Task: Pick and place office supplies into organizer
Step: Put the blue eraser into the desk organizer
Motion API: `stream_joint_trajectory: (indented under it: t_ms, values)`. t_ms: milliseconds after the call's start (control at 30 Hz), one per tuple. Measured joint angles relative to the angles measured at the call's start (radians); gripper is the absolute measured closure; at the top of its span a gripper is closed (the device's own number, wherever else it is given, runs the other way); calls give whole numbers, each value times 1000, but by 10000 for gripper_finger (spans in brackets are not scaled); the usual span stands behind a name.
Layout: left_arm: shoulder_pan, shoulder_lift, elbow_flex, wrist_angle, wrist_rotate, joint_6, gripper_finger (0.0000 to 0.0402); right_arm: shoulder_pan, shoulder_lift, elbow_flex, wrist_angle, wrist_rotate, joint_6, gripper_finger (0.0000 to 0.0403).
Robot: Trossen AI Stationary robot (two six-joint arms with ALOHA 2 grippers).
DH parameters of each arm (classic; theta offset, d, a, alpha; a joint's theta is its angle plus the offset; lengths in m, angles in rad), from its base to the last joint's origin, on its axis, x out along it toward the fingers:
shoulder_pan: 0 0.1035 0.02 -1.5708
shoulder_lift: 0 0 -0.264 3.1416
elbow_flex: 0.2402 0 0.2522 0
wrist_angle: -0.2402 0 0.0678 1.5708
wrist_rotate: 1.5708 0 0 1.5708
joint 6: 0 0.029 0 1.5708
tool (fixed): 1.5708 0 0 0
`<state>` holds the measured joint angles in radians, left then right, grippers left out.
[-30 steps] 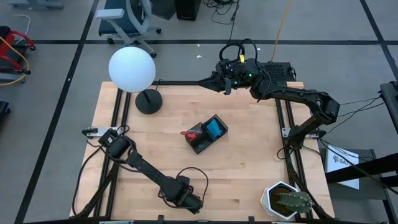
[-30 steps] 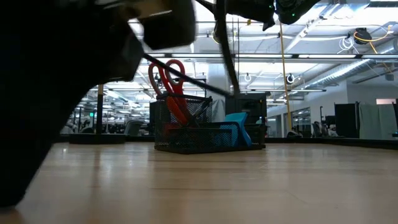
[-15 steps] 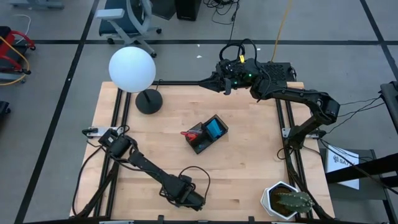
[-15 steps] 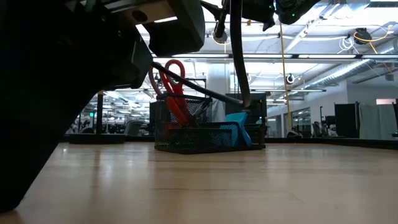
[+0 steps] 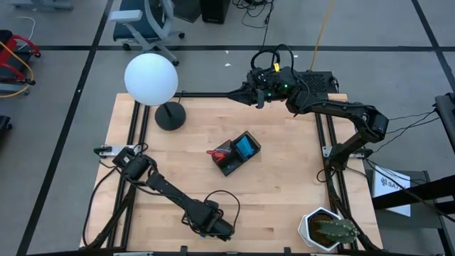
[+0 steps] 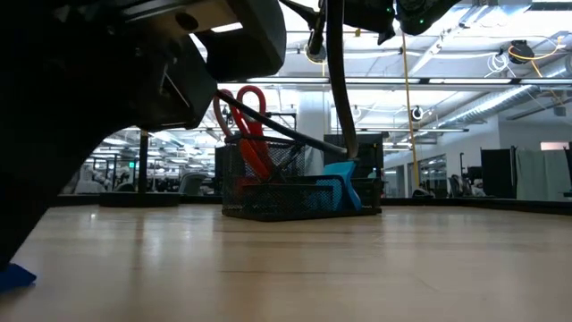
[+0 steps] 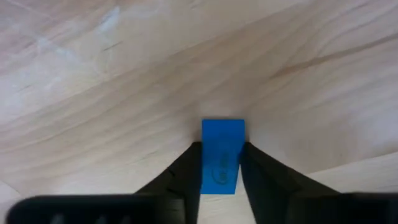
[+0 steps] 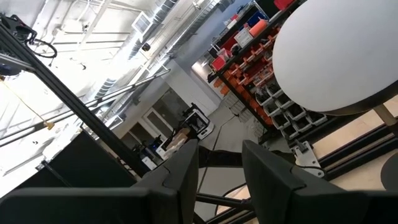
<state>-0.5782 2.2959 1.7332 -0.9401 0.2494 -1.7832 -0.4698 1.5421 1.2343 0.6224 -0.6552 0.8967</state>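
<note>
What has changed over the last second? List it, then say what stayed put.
The left pincer, low at the table's near edge, has shifted slightly and closed in on the small blue eraser, its fingers now against the eraser's sides. The eraser still lies on the table. The right pincer stayed raised at the far edge. The organizer with the scissors did not move.

Wooden table (image 5: 284, 178): organizer (image 5: 234, 153), eraser (image 7: 222, 155), lamp (image 5: 169, 116), cactus (image 5: 328, 229)

Likely robotics lab, parts shelving (image 8: 249, 37), ceiling ducts (image 6: 500, 98)
</note>
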Motion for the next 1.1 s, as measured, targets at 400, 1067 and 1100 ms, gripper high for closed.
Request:
stream_joint_trajectory:
  t_ms: [400,1067,1100]
  values:
    - [-1,0,0,5,1,-2,323,0,0,0,0,0,0,286]
    - [14,13,193,-159,-176,124,321,0,0,0,0,0,0,287]
    - [13,13,197,-165,-178,130,321,0,0,0,0,0,0,287]
